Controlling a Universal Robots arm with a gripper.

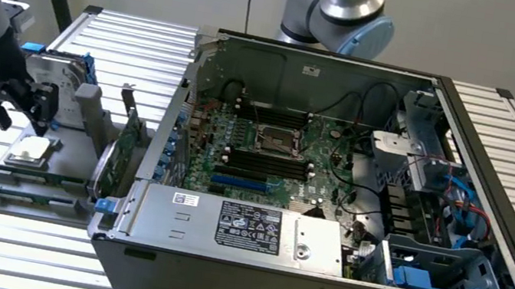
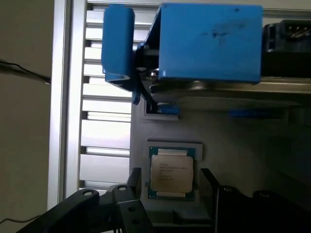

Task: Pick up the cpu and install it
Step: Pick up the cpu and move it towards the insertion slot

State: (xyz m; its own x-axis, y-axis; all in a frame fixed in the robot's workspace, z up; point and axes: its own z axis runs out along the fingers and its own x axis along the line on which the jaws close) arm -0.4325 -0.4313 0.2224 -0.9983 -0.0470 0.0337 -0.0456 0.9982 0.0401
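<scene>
One cpu (image 2: 171, 173) lies flat on one grey holder (image 1: 35, 177), directly under one gripper (image 1: 20, 126), claw released, empty.

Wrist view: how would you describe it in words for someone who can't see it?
A small square cpu with a silver top lies flat in a grey holder, between the black fingers of the open gripper. Nearby are a large blue part and a slatted metal table.

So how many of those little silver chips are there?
1. The cpu lies on the grey stand at the exterior view's left, just below the open pincer. More could be hidden inside the case.
</scene>
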